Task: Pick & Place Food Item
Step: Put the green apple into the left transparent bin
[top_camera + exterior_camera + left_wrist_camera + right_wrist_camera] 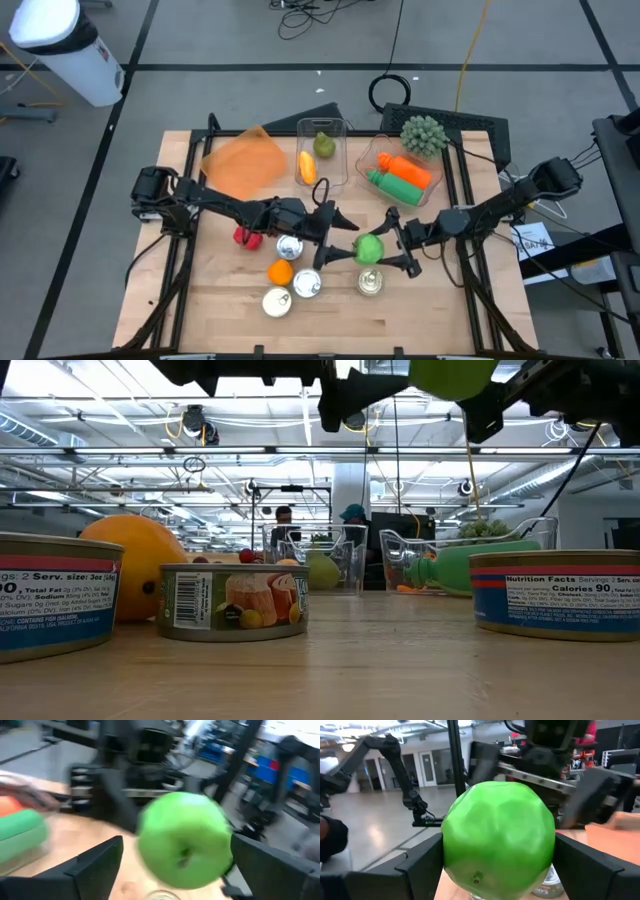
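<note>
A green apple (368, 248) hangs in the air mid-table between both grippers, above the tins; the low view shows the apple (455, 375) well clear of the wood. My right gripper (390, 245) comes in from the table's right and is shut on the apple (497, 835). My left gripper (345, 242) reaches in from the left, open, with one finger on each side of the apple (185, 845). A narrow gap shows beside one left finger (95, 865). My right gripper pinches the green apple between its two fingers, one finger (420, 865) on one flank (451, 840) and the other on the opposite flank. It comes roughly level from the table's right. The apple is lifted clear. My left gripper: I cannot tell whether it touches the apple.
Several tins (307, 284) and an orange (281, 271) stand on the near half of the table, one tin (371, 282) just below the apple. A red item (245, 237), an orange sheet (245, 162) and two clear containers (322, 155) (405, 175) holding food lie farther back.
</note>
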